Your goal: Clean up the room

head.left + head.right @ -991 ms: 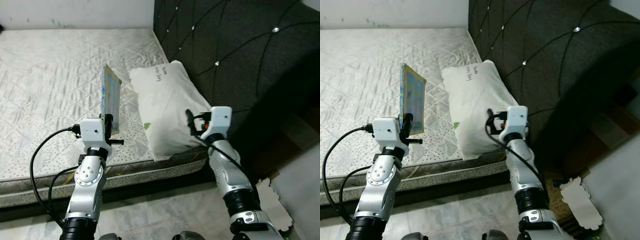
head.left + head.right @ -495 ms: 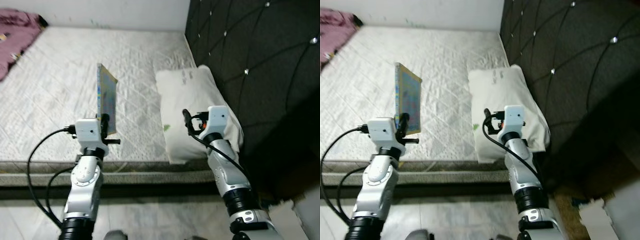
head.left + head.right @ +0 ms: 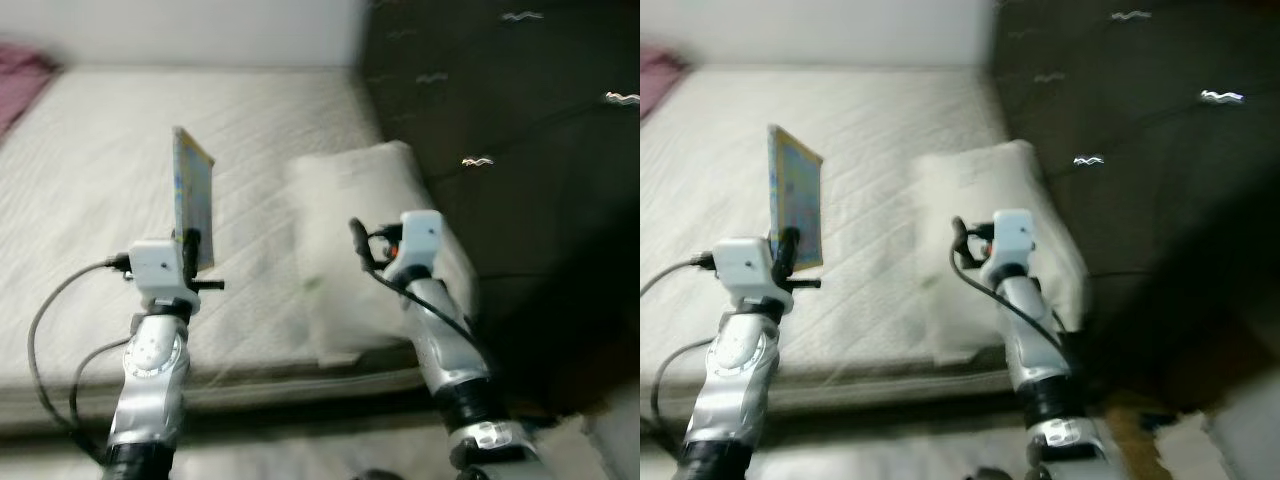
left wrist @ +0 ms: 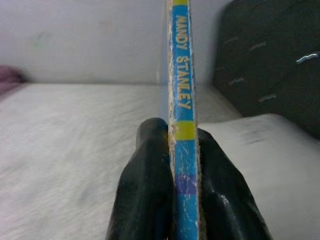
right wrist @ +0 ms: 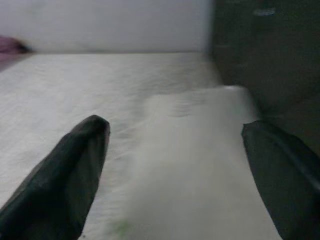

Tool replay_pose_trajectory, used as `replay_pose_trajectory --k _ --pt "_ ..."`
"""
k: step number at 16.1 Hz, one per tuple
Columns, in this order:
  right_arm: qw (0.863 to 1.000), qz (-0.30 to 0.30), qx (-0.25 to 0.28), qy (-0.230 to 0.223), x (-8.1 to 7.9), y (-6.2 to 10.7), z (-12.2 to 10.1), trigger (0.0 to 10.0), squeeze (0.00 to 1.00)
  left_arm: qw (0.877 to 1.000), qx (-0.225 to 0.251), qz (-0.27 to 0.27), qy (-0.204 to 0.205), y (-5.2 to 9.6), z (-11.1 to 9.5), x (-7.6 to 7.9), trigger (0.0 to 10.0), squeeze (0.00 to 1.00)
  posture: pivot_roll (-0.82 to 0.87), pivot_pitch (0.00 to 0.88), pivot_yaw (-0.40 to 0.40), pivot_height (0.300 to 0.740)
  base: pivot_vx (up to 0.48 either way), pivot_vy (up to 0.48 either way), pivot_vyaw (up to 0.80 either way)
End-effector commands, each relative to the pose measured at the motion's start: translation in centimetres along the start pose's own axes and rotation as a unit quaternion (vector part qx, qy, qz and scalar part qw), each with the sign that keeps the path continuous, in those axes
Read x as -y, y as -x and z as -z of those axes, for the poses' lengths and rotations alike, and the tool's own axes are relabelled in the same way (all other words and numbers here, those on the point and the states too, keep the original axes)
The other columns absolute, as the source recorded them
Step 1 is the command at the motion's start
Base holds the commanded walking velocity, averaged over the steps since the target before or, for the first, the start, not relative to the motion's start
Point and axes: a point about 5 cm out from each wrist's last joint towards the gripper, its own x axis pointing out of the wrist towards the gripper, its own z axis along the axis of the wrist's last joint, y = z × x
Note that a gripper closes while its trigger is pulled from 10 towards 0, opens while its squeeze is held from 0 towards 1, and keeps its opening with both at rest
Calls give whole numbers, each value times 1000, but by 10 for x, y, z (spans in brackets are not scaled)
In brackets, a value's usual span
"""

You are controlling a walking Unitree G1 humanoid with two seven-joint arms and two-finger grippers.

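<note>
A thin picture book point(image 3: 193, 200) with a blue and yellow spine point(image 4: 181, 95) stands upright above the near part of the mattress point(image 3: 80, 170). My left gripper point(image 3: 193, 243) is shut on its lower edge, and both black fingers point(image 4: 150, 170) press the spine. A white pillow point(image 3: 345, 185) lies on the mattress against the dark headboard point(image 3: 520, 110). Over the pillow's near end, my right gripper point(image 3: 357, 232) is held open, with the pillow point(image 5: 200, 150) seen between its spread fingers point(image 5: 75, 170). The eye views are blurred.
A pink cloth point(image 3: 18, 72) lies at the far left of the mattress. A white wall point(image 3: 180, 30) runs behind the bed. The tufted headboard closes off the right side. The mattress edge point(image 3: 260, 385) runs beneath my arms, with floor below.
The whole view has shifted and blurred, so the camera is moving. Both arms have moved, and the book stays in the left gripper.
</note>
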Motion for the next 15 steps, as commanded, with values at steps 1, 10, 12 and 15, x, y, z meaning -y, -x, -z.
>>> replay_pose_trajectory --k 1,10,12,15 --pt "999 -20 22 -9 -17 -8 -13 10000 0 1000 21 -8 -15 2 -9 -10 10000 0 -53 6 -30 740 285 0 0" --pt "1000 -18 19 -9 -17 -8 -12 10000 0 1000 12 -6 -11 1 -7 -9 10000 0 -53 7 -29 740 0 142 0" --pt "1000 -18 17 -8 -17 -8 -11 10000 0 1000 10 -10 -5 1 -6 -9 10000 0 -52 5 -31 740 0 480 0" --pt "1000 -19 17 -7 -17 -8 -11 10000 0 1000 9 -11 -3 1 -5 -9 10000 0 -52 1 -33 740 0 480 0"
